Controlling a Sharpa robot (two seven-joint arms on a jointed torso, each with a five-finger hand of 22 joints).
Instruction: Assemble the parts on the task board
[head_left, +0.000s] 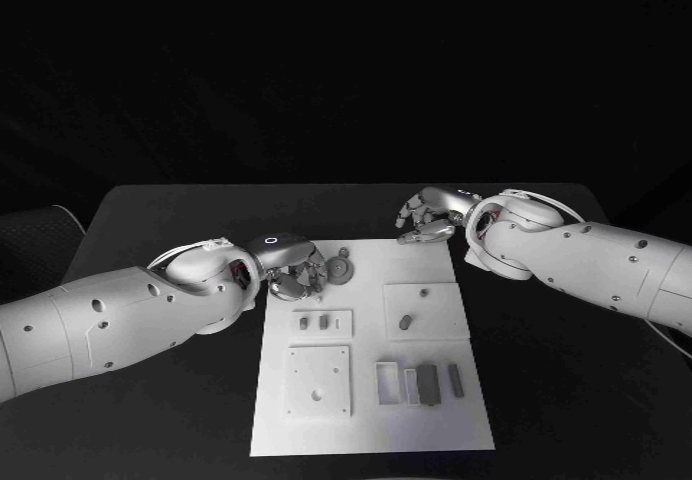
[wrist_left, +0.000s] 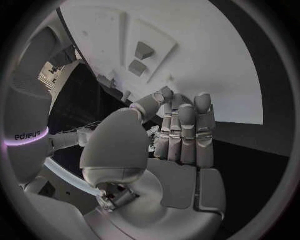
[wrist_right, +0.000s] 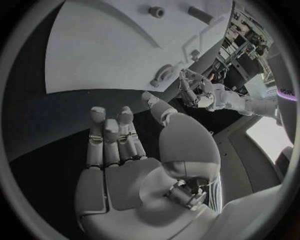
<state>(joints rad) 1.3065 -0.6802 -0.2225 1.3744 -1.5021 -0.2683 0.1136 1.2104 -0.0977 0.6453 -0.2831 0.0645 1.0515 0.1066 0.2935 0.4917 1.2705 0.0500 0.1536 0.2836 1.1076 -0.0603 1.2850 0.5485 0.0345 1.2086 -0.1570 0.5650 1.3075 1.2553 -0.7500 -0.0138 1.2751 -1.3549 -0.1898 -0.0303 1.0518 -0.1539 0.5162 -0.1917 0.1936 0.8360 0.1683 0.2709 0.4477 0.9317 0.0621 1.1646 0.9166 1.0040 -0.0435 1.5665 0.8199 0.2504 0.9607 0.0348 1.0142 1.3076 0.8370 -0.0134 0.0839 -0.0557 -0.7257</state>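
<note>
The white task board (head_left: 372, 420) lies mid-table. On it are raised plates: one with two small grey parts (head_left: 307, 322), one with an oblong part (head_left: 405, 321) and a peg (head_left: 424, 293), and a frame of grey blocks (head_left: 427, 383). A round toothed part (head_left: 340, 268) lies near the board's far left corner. My left hand (head_left: 293, 272) hovers just beside it at the board's left edge; its fingers (wrist_left: 187, 130) are curled with the thumb bent near them and a small part held between. My right hand (head_left: 430, 215) hangs over the board's far edge, fingers (wrist_right: 109, 135) spread, palm bare.
A plain plate with small holes (head_left: 319, 380) sits at the board's near left. Black table (head_left: 577, 400) surrounds the board on all sides. In the right wrist view the board (wrist_right: 106, 55) and the round part (wrist_right: 164, 76) lie beyond the fingers.
</note>
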